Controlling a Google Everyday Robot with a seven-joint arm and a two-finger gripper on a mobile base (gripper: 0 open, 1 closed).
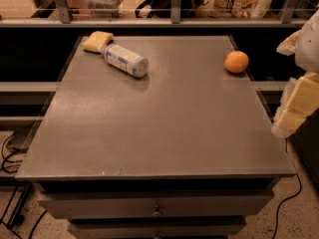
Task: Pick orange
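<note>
The orange [236, 61] sits alone near the far right edge of the grey table [149, 133], well apart from the white bottle [124, 59] lying on its side against the yellow sponge [97, 41] at the far left. The gripper [295, 108] hangs just off the table's right edge, nearer than the orange and holding nothing; it stands wide open.

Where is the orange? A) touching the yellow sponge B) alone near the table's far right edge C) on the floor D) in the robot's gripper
B: the orange sits alone by the far right edge of the table, the sponge and bottle lie at the far left, and the gripper hangs beside the table's right side, apart from the orange.
</note>
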